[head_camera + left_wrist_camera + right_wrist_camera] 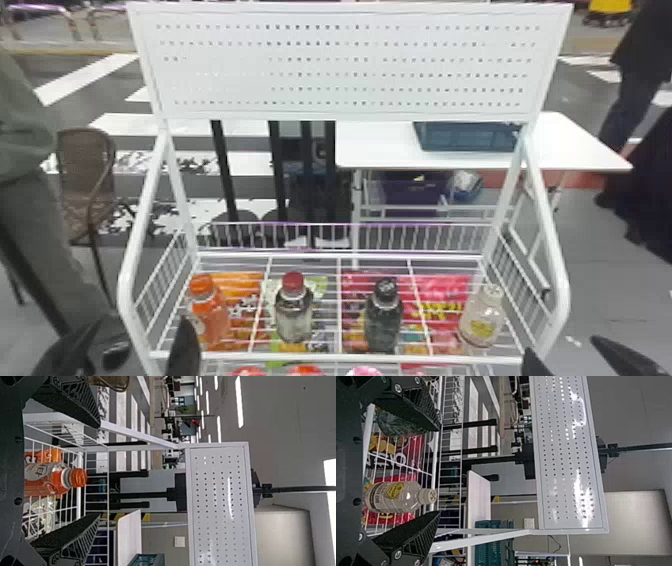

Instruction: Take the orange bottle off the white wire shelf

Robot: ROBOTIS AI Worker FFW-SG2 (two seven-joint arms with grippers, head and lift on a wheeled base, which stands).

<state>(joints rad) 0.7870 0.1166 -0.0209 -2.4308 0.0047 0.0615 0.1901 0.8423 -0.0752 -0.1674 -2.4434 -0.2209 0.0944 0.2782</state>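
The orange bottle (214, 320) stands upright at the left end of the white wire shelf (340, 357). My left gripper (131, 350) is open at the shelf's front left corner, one finger just in front of the bottle's left side. In the left wrist view, the orange bottle (44, 481) lies across the gap of my left gripper (97, 471), with space on both sides of it. My right gripper (577, 357) waits at the front right corner, and in the right wrist view my right gripper (439, 471) has its fingers spread, a clear bottle (395, 496) between them.
A red-capped bottle (294, 310), a dark bottle (383, 317) and the clear bottle (481, 317) share the shelf with the orange one. Slanted white side posts (145, 220) rise to a perforated panel (345, 65). Behind stands a white table (380, 150) with a blue-green crate (467, 137).
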